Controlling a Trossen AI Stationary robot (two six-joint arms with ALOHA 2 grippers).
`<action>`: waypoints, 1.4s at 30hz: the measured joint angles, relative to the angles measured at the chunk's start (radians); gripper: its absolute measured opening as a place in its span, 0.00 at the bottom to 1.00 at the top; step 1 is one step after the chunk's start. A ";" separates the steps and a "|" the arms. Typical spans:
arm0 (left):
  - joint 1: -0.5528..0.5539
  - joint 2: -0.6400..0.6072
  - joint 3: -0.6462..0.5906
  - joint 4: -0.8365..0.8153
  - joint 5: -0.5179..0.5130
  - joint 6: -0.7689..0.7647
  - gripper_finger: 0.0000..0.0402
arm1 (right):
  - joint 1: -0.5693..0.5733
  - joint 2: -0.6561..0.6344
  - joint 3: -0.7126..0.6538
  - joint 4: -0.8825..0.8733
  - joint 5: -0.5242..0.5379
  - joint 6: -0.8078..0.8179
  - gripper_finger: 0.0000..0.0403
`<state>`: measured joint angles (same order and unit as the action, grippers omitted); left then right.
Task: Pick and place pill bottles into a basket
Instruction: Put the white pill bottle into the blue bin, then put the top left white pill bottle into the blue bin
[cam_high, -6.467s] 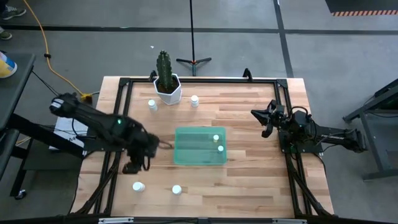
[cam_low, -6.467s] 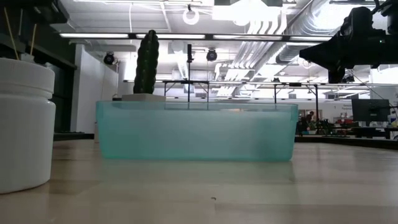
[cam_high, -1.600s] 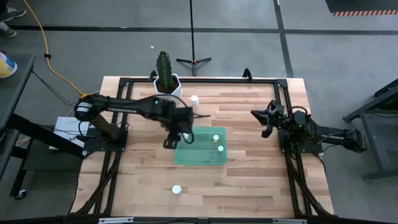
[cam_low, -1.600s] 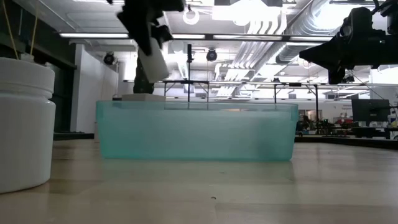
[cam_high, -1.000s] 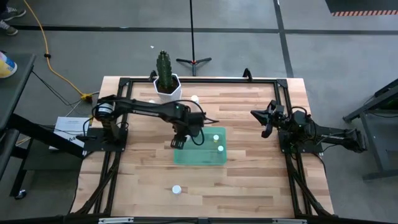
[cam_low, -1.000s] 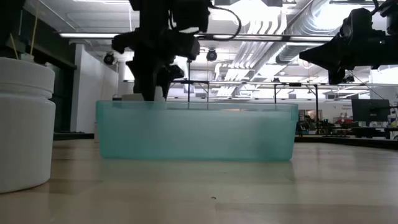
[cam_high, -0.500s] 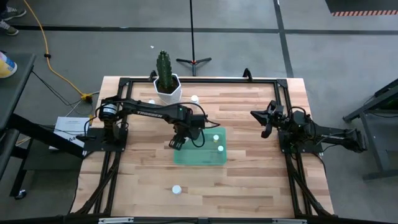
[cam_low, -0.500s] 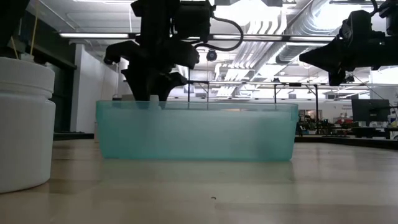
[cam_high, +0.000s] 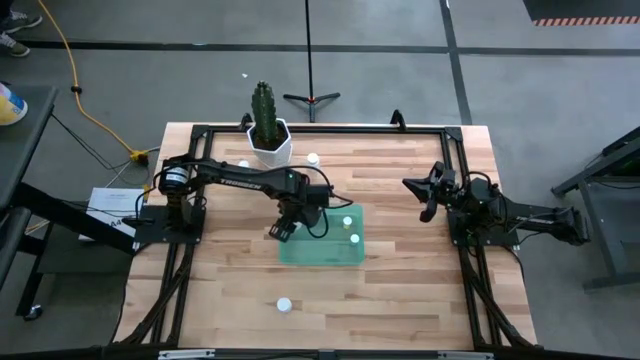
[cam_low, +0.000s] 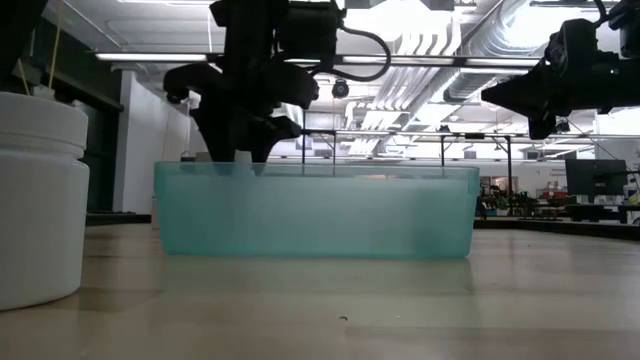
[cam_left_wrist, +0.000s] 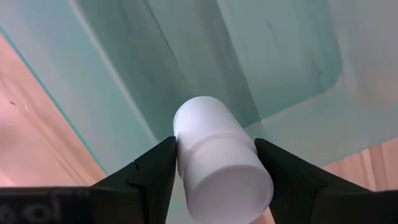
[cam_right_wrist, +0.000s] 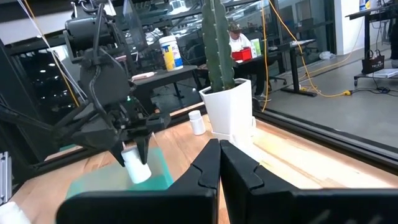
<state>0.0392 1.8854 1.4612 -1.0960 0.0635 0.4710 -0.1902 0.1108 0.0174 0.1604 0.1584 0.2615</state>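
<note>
My left gripper (cam_high: 283, 228) is over the left end of the translucent green basket (cam_high: 322, 250), shut on a small white pill bottle (cam_left_wrist: 217, 162). The low view shows it just above the basket's rim (cam_low: 243, 150). Two more bottles (cam_high: 347, 222) (cam_high: 354, 239) lie inside the basket. Two bottles stand near the cactus pot and another (cam_high: 284, 304) stands near the table's near edge. The last of these looms large in the low view (cam_low: 40, 200). My right gripper (cam_high: 425, 195) is shut and empty, raised at the table's right side. My left gripper pinches the bottle between its two fingers, one on each side of the body at the ridge around its middle (cam_left_wrist: 186, 148). The fingers come from above, pointing down. The bottle sticks out below the fingertips, somewhat tilted (cam_right_wrist: 135, 169), clear of the basket's floor.
A white hexagonal pot with a tall cactus (cam_high: 266, 135) stands at the table's far edge, left of centre. A black frame (cam_high: 190, 150) runs around the table. Bare wood lies right of and nearer than the basket. A person sits in the room beyond (cam_right_wrist: 239, 40).
My left gripper, still shut on the bottle, has moved over the basket's left end. It has come down a little, so the bottle now sits at the level of the basket's rim.
</note>
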 joint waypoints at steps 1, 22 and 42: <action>0.000 0.000 0.000 -0.005 0.000 -0.002 0.61 | 0.000 0.000 0.000 0.000 0.000 0.000 0.00; 0.000 0.000 0.098 -0.058 -0.160 -0.007 0.94 | 0.000 0.000 0.000 0.000 0.000 0.000 0.00; 0.199 -0.054 0.363 -0.246 0.005 -0.427 0.73 | 0.000 0.000 0.000 0.000 0.001 0.000 0.00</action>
<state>0.2378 1.8318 1.8242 -1.3415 0.0687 0.0437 -0.1902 0.1108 0.0174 0.1608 0.1590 0.2616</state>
